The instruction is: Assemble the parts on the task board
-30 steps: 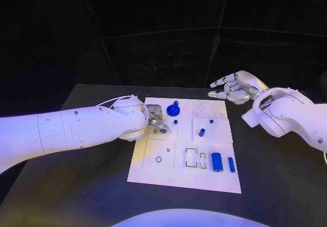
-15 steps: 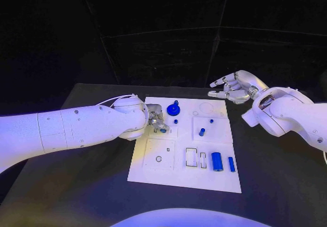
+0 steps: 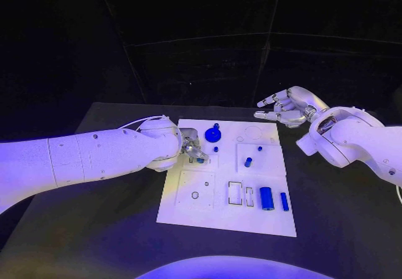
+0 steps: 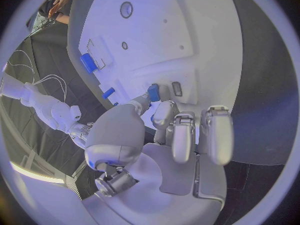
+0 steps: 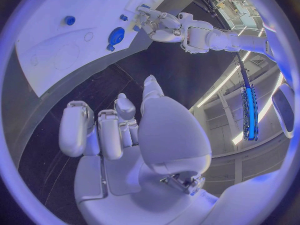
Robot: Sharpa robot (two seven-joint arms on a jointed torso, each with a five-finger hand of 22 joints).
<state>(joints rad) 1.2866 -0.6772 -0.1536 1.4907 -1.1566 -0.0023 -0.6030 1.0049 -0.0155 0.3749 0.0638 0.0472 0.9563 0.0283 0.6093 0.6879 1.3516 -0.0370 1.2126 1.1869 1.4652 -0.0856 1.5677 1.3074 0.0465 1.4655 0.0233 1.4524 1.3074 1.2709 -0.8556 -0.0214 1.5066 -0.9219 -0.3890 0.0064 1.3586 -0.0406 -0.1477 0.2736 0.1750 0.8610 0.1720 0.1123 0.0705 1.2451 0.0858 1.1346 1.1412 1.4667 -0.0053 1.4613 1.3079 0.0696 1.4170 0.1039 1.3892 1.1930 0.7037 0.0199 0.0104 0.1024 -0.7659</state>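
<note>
Left hand (image 3: pixel 191 146) pinches small blue part (image 4: pixel 153 92) at task board (image 3: pixel 222 218) upper left; right hand (image 3: pixel 284 108) empty, fingers apart. Cylinder (image 3: pixel 266 198), bar (image 3: pixel 284 201) unplaced.

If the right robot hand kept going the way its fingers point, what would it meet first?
Probably the far right corner of the white board. The right robot hand hovers past that corner, fingers aimed toward it, holding nothing. Its height above the table is unclear, so it might pass over.
</note>
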